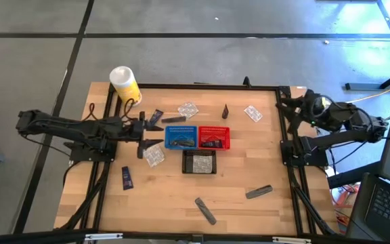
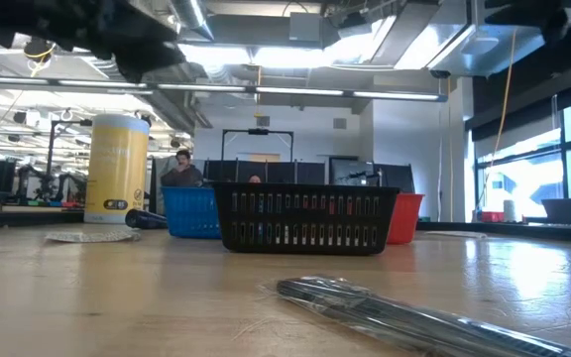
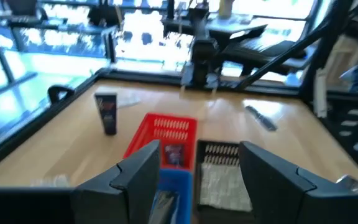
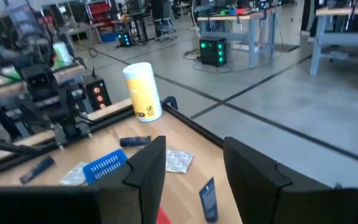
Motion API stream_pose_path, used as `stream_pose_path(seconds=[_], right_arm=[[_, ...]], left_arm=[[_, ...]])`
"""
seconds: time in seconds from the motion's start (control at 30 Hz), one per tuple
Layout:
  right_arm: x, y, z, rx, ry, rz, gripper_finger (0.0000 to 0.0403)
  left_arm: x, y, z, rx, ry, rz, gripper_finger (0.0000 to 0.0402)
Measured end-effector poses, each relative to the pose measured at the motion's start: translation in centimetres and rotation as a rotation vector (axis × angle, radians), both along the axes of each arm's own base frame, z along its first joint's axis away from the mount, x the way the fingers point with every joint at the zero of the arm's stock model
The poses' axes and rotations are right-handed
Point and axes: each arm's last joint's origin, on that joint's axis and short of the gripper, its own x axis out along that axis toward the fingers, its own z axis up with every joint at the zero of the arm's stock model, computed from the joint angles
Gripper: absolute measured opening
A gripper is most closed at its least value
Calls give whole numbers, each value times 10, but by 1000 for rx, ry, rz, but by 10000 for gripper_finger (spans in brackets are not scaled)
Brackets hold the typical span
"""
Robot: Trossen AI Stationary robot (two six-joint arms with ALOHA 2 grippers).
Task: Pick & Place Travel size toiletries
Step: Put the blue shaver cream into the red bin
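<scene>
The travel size toiletries lie scattered on the wooden table: a navy tube (image 1: 156, 117), a grey tube (image 1: 173, 120), clear packets (image 1: 188, 109) (image 1: 252, 113) (image 1: 154, 156), a small black piece (image 1: 225, 110), a navy sachet (image 1: 126, 177) and two grey tubes (image 1: 258, 192) (image 1: 205, 210). My left gripper (image 1: 153, 135) (image 3: 197, 155) is open and hovers level at the blue basket's (image 1: 181, 137) left end, with nothing between its fingers. My right gripper (image 1: 291, 107) (image 4: 194, 149) stands open, high over the table's far right corner, away from everything.
A red basket (image 1: 213, 137) adjoins the blue one, and a black basket (image 1: 199, 162) holding a clear packet sits in front of them. A white-and-yellow canister (image 1: 124, 83) stands at the far left corner. A black frame (image 1: 202, 86) rims the table.
</scene>
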Motion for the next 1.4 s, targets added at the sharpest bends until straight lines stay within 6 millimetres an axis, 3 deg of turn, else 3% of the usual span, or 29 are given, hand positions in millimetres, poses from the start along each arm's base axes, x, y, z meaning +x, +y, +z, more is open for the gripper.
stream_pose_path(seconds=[0.23,0.53,0.83,1.03,1.4], right_arm=[[47,6,-2,-68,117,-92,158],[86,7,-14,-154,204,-403,167],[121,-6,-26,24,213,-237,125],[133,-28,-33,55,231,-346,102],[154,-60,-54,170,316,-277,132]], left_arm=[[-7,-2,7,65,-48,-20,212],[-8,-2,8,58,-56,-18,212],[-8,-2,8,58,-55,-18,212],[-8,-2,8,58,-55,-17,212],[-8,-2,8,57,-54,-17,212]])
